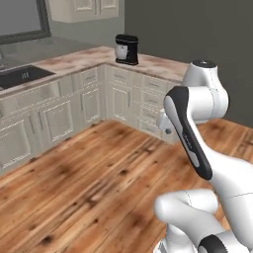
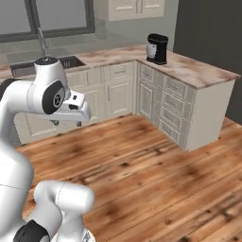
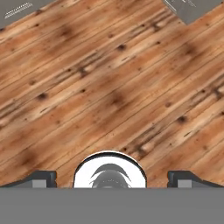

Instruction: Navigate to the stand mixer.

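The black stand mixer with a flat boxy head and a rounded silver-grey bowl stands upright on the mottled pink-beige stone countertop, at the inner corner where the two runs of cream panelled cabinets meet. Its tall axis is vertical; the head runs level above the bowl, and in the right base view the bowl sits on the left side of the black column, toward the dark sink and the window above it. The mixer is far ahead of the fingers, across open floor.

The gripper points down at the warm brown plank floor, its two dark fingertips set wide apart with nothing between them. Beyond the fingers, at the upper edge of the hand view, grey cabinet fronts cut in.

The countertop runs in an L, ending at a white end panel before a dark grey wall.
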